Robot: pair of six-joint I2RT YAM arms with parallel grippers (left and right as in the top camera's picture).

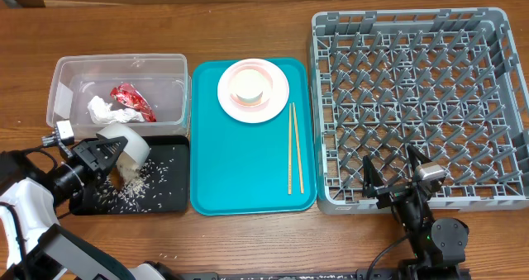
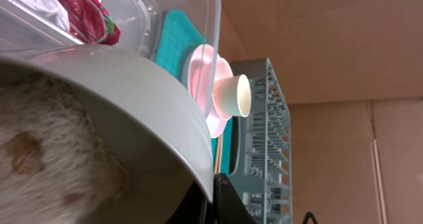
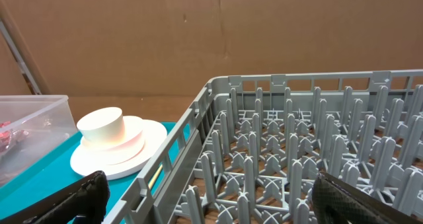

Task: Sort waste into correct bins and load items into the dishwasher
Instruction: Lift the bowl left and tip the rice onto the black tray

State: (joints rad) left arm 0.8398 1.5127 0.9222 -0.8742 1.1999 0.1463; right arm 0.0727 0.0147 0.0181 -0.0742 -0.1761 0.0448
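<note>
The white bowl (image 1: 128,144) is tilted over the black tray (image 1: 169,199), with rice (image 1: 124,193) scattered on the tray beneath it. The left hand (image 1: 114,154) pinches the bowl's rim. The right hand (image 1: 389,173), fingers spread wide, is at the near edge of the dish rack (image 1: 413,17).

Was a brown wooden bench (image 1: 248,247). Bore four things in a row: at far left a clear tub (image 1: 120,59), a black tray (image 1: 169,189) just in front of it, then a teal tray (image 1: 240,164) beside both, then a grey rack (image 1: 317,106) just right of that.
</note>
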